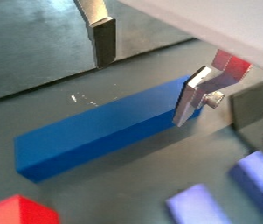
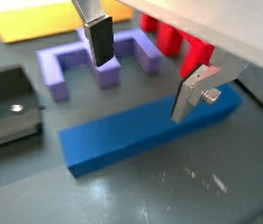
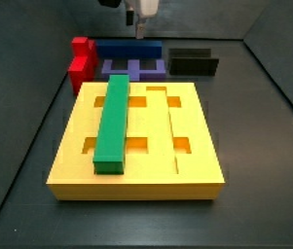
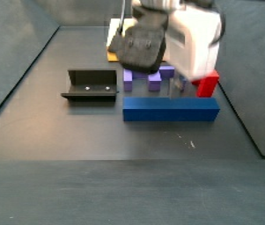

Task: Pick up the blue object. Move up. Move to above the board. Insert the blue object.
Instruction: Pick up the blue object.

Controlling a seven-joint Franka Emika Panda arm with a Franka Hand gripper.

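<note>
The blue object is a long dark blue bar lying flat on the grey floor, seen in both wrist views. My gripper hangs open just above it, one finger well off to one side of the bar and the other finger over its far end. Nothing is between the pads. In the first side view the bar lies beyond the board, a large yellow slab with grooves and square cut-outs. The gripper sits over the bar.
A green bar lies in a groove of the board. A purple notched block and red pieces lie close beside the blue bar. The dark fixture stands to one side of it.
</note>
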